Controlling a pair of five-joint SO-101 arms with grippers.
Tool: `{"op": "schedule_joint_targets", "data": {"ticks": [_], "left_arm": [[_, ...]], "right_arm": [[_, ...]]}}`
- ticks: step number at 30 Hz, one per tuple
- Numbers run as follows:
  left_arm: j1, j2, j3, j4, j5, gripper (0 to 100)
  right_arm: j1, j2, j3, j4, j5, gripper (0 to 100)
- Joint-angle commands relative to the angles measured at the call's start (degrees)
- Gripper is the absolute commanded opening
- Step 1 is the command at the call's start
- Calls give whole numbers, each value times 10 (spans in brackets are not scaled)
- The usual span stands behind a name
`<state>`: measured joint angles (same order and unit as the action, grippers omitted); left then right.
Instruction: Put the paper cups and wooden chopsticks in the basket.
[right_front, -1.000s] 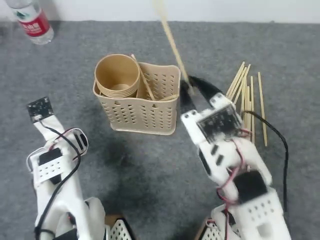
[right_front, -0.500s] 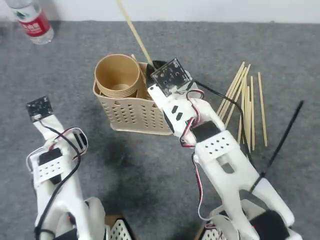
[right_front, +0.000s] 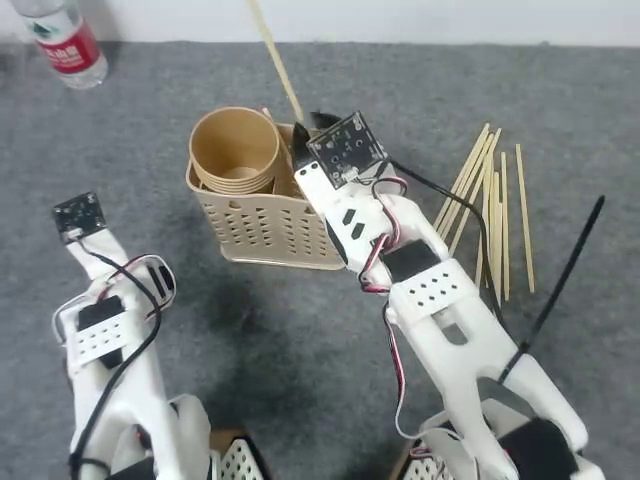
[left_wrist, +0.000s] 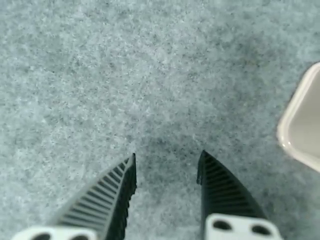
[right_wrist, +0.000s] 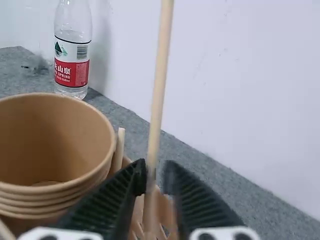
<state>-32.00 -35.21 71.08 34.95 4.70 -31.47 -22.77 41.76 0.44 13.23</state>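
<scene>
A beige perforated basket (right_front: 280, 230) holds a stack of brown paper cups (right_front: 234, 150) in its left half and a chopstick (right_front: 285, 160) leaning beside them. My right gripper (right_front: 308, 135) hangs over the basket's right half, opening around one wooden chopstick (right_front: 275, 60) that stands nearly upright. In the right wrist view that chopstick (right_wrist: 157, 100) rises between the fingers of that gripper (right_wrist: 155, 182), next to the cups (right_wrist: 50, 145). Several loose chopsticks (right_front: 495, 205) lie on the carpet to the right. My left gripper (left_wrist: 167, 160) is open over bare carpet, near a basket corner (left_wrist: 300, 125).
A water bottle (right_front: 65, 40) with a red label stands at the back left, by the white wall. Grey carpet lies open in front of the basket, between the two arms. The left arm (right_front: 110, 340) sits at the lower left.
My right arm swung left from the chopstick pile to above the basket, carrying the chopstick. In the last half second it only shifted slightly. The left arm kept still.
</scene>
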Motion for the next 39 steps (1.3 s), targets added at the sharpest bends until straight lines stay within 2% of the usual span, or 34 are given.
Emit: {"op": "schedule_joint_targets", "data": {"ticks": [1,4,8,11,15,22,24,27,34,39], "left_arm": [[4,-4,-4,-11,4,192],[4,-4,-4,-11,4,192],[4,-4,-4,-11,4,192],[4,-4,-4,-11,4,192],[4,-4,-4,-11,4,192],[4,-4,-3,-10,4,192],[4,-4,-3,-9,4,192],[4,-4,-3,-9,4,192],[2,-4,-2,-9,4,192],[3,-4,-2,-9,4,192]], "right_arm": [[-8,1,-4,18,-7,190],[-8,-15,-13,58,-6,155],[-7,-77,-15,109,-6,158],[22,-158,-24,183,-5,162],[146,-262,-40,320,-10,162],[394,-305,-74,407,-11,159],[441,-281,-80,421,-10,159],[472,-206,-83,425,-5,158],[477,53,-114,459,80,158],[498,225,-193,466,95,158]]}}
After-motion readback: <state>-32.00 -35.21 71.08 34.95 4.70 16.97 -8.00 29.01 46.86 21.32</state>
